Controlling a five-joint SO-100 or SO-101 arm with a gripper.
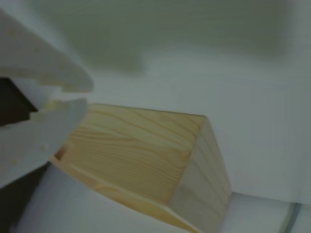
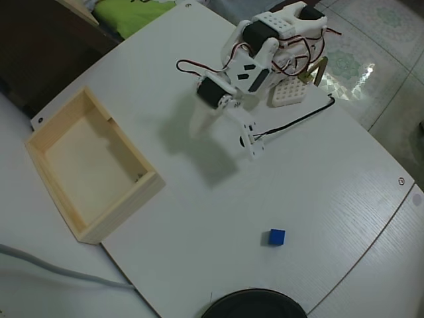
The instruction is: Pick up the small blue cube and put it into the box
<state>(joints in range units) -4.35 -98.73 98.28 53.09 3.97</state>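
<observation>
The small blue cube (image 2: 277, 236) lies on the white table in the overhead view, toward the lower right and well away from everything else. The box (image 2: 132, 199) of pale wood stands open-topped at the left with nothing showing inside. My gripper (image 2: 197, 126) hovers between them, nearer the box, its white fingers pointing toward it. In the wrist view the gripper (image 1: 87, 95) comes in from the left with its fingertips almost touching and nothing between them. The box (image 1: 141, 150) fills the middle of that view, and the cube is out of it.
A white perforated block (image 2: 287, 93) sits by the arm's base at the top right, with a black cable (image 2: 298, 119) running past it from the gripper. A black round object (image 2: 255, 306) pokes in at the bottom edge. The table's curved edge (image 2: 391, 212) runs along the right.
</observation>
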